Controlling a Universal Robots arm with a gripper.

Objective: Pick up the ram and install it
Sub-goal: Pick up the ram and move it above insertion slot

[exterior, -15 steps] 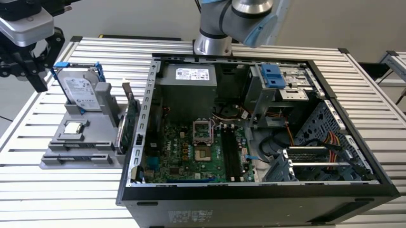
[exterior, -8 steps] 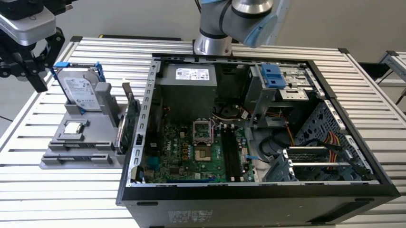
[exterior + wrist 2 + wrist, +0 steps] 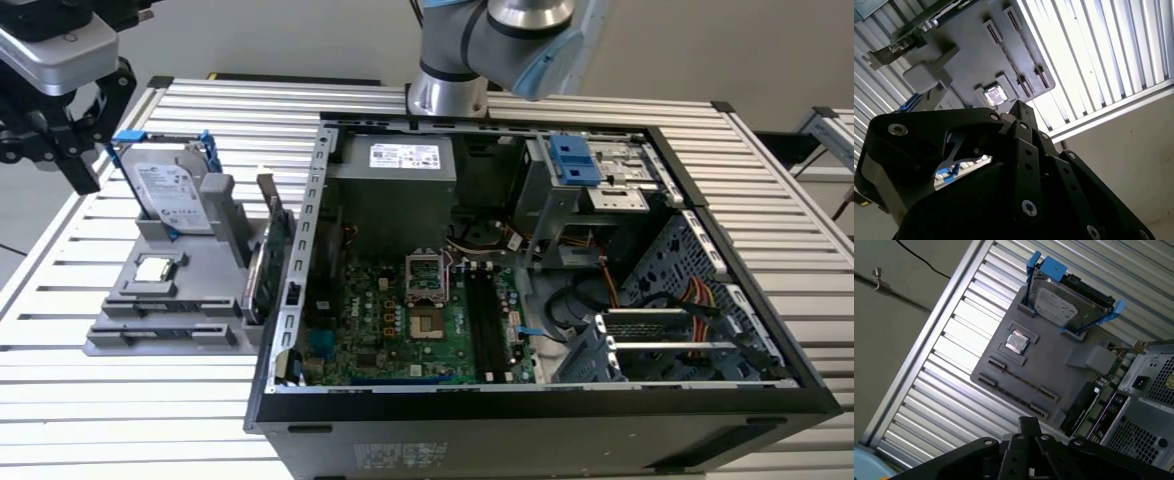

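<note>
Hovering far left near grey holder (image 3: 174, 312), hand (image 3: 56, 148) closed and empty; probable risk: skewed descent clipping hard drive (image 3: 171, 195) or tilting ram (image 3: 1021, 380) in its slot.

a slatted metal table (image 3: 134, 400) carries a grey parts holder (image 3: 174, 338) just beside an open computer case (image 3: 534, 410).

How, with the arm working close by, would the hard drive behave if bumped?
The hard drive looks stiff and probably heavy for its size, given its metal case. Standing on edge in the gray holder, it might tip if pushed near the top, though the holder's slot likely steadies it.
</note>
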